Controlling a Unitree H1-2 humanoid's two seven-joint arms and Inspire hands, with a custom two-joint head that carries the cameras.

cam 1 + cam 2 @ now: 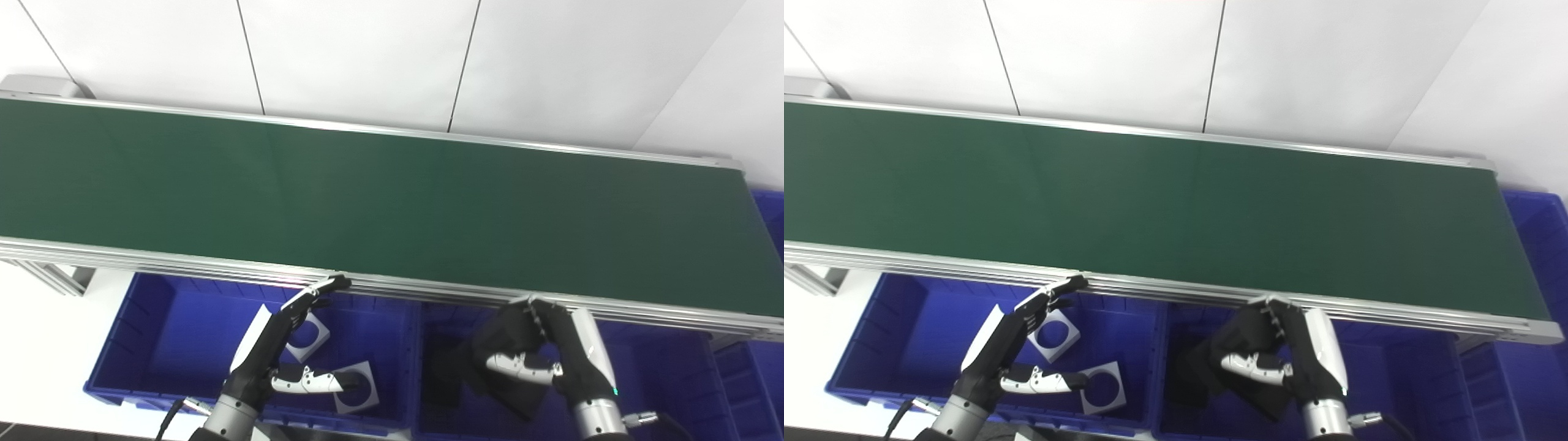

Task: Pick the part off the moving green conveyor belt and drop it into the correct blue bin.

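Left hand [278,349] splayed, holding nothing; right hand [545,355] grips a black part [1213,361] – the right eye view shows the far-right bin [1540,245] more fully

1 green conveyor belt [380,208] crosses the scene, carrying 0 parts. Below its near rail sit 2 blue bins side by side: the left bin [131,331] and the middle bin [667,380]. A 3rd blue bin [1540,233] shows at the right edge. 2 white square parts with round holes [306,335] [358,395] lie in the left bin. 2 robot hands are in view, the left hand [275,349] and the right hand [545,355].
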